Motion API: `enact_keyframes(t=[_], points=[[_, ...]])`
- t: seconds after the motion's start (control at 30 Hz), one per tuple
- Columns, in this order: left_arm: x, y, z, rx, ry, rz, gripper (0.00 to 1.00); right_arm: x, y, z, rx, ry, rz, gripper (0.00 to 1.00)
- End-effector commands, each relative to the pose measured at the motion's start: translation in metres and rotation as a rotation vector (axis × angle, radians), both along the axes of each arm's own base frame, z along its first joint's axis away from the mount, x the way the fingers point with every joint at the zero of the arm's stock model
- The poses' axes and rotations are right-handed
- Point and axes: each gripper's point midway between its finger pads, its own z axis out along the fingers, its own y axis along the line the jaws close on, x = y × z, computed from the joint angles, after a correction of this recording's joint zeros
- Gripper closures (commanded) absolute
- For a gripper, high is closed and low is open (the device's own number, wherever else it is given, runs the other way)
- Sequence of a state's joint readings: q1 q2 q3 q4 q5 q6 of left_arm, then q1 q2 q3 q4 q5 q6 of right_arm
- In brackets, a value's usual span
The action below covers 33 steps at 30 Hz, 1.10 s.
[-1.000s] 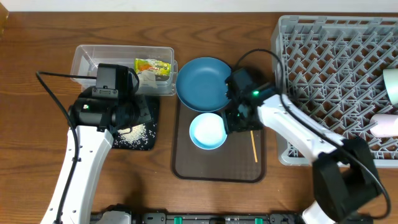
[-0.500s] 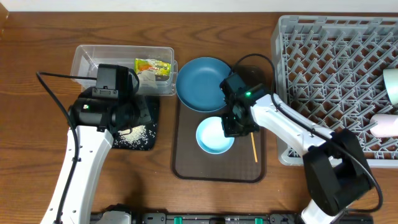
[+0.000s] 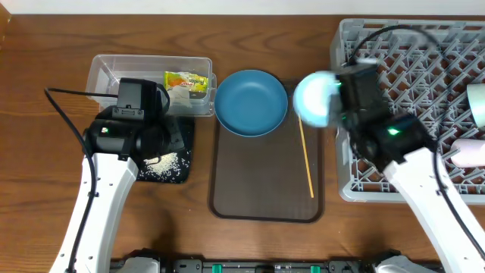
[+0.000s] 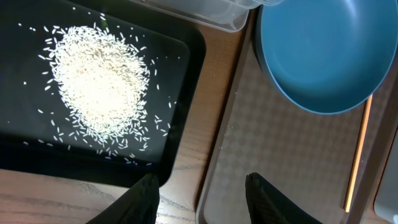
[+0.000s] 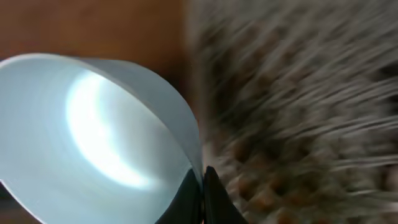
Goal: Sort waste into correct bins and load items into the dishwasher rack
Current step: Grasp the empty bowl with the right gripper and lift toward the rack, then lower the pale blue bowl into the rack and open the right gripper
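Observation:
My right gripper is shut on the rim of a small pale mint-white bowl, held tilted in the air at the left edge of the grey dishwasher rack. The view there is blurred. A second pale bowl and a pink cup lie in the rack at the right. The dark blue bowl and the yellow stick rest on the brown tray. The wrapper and tissue are in the clear tub. Rice lies in the black tray. My left gripper hangs open and holds nothing, above the gap between the black tray and the brown tray.
The clear tub sits behind the black tray at the left, close against the brown tray. The rack fills the right side, up to the table's edge. Bare wooden table shows at the far left and front.
My right gripper has shut on the small bowl's rim, lifted it off the brown tray and carried it up and right to the rack's edge. The left arm has stayed still.

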<state>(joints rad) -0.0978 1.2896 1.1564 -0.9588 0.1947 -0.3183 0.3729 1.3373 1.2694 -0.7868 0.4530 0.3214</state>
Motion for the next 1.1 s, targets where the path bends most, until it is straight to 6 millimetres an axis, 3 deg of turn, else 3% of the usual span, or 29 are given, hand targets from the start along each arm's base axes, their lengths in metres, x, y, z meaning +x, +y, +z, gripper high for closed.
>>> enact_keyframes(t=[0.0,0.27,0.4,0.53,0.73,1.07], points=[[0.003,0.003,0.004,0.008,-0.015,0.015,0.52,0.008,-0.063,0.032,-0.306,-0.073,-0.151,0.99],[0.004,0.003,0.004,0.009,-0.014,0.015,0.52,0.019,-0.148,0.076,-0.520,-0.184,-0.444,0.99],[0.004,0.003,0.003,0.009,-0.009,0.016,0.52,0.024,-0.183,0.079,-0.577,-0.170,-0.509,0.99],[0.004,0.003,0.001,0.010,-0.004,0.015,0.52,0.027,-0.217,0.063,-0.672,-0.057,-0.536,0.99],[0.004,0.003,0.001,0.010,-0.002,0.015,0.52,0.005,-0.264,0.041,-0.800,0.102,-0.723,0.99],[0.004,0.003,0.001,0.010,-0.002,0.015,0.52,0.005,-0.271,-0.027,-0.809,0.271,-0.707,0.99]])
